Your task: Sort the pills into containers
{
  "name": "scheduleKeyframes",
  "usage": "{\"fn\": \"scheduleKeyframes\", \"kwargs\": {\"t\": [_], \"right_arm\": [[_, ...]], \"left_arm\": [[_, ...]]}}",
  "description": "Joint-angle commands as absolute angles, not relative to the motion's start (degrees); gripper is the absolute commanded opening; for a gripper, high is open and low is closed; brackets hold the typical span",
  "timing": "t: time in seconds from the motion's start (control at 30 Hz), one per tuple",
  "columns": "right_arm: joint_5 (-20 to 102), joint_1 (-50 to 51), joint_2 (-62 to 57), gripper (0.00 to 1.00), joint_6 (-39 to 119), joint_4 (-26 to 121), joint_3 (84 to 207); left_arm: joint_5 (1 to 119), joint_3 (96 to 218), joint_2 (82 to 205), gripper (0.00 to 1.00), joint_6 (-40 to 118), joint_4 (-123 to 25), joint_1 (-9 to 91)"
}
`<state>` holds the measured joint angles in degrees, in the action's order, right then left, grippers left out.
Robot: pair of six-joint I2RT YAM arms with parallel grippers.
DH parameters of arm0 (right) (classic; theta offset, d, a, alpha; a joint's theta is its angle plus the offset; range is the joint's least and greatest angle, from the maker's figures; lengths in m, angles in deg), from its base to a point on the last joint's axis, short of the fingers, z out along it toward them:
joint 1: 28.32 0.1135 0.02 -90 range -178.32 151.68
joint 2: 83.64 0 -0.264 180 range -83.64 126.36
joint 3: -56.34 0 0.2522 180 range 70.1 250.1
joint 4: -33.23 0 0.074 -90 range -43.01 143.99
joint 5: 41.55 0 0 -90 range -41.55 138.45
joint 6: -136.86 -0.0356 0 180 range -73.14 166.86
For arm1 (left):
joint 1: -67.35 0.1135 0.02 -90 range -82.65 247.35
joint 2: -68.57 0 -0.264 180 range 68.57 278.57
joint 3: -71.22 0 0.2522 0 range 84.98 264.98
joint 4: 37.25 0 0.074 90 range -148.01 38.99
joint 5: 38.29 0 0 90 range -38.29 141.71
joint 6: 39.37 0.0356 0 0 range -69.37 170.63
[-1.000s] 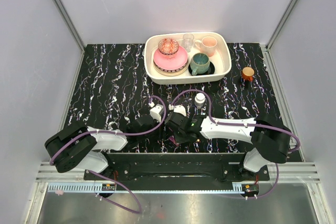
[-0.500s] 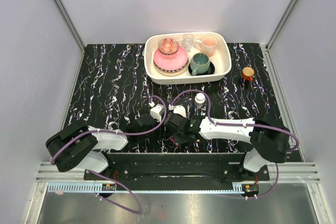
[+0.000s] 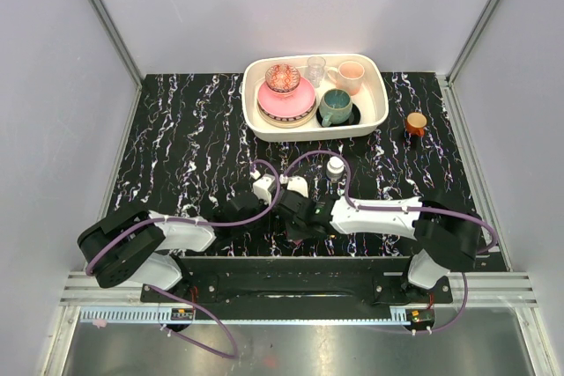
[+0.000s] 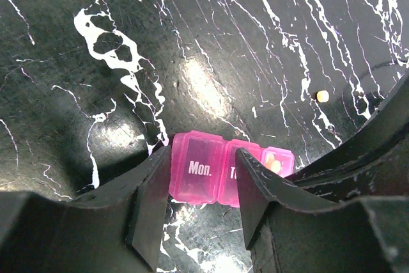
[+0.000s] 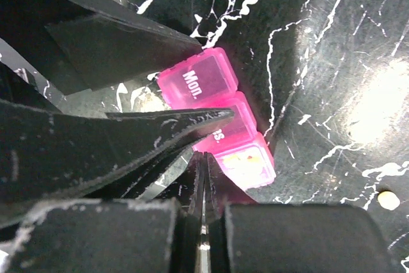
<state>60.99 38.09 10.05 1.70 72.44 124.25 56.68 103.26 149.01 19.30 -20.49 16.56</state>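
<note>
Left claw (image 4: 202, 165) pinched the pill box (image 4: 203, 187) at its Mon. cell (image 4: 199, 169); shut right claw (image 5: 203, 158) had edged closer over the box, likely for a lid; loose pill (image 4: 323, 96) lay beyond, unsorted

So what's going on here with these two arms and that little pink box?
Two robot arms are working on a small pink pill box. The left gripper is clamped across its Mon. end, holding it steady on the table. The right gripper is shut, with its tips down at the box by the third compartment, which holds pills. One loose pill lies on the table nearby.
</note>
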Motion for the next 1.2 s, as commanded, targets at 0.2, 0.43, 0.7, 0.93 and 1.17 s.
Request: {"fn": "scheduleKeyframes", "kwargs": {"t": [0.2,0.43,0.7,0.93,1.17], "right_arm": [[63.5,38.7,12.8,0.00,1.2,82.0,118.8],[64.0,38.7,0.1,0.00,3.5,78.2,120.0],[69.4,38.6,-13.9,0.22,4.3,78.2,119.1],[70.8,35.8,-17.1,0.32,3.5,81.2,119.0],[68.9,29.8,-20.9,0.36,4.2,81.9,117.3]], "left_arm": [[58.3,102.8,151.5,0.47,21.4,-27.0,15.7],[58.4,102.9,151.5,0.47,21.4,-26.9,15.5],[57.9,102.6,149.5,0.47,21.4,-27.2,15.5],[56.5,102.4,142.5,0.51,21.7,-28.8,15.4],[53.7,104.3,132.5,0.58,23.4,-33.9,15.4]]}}
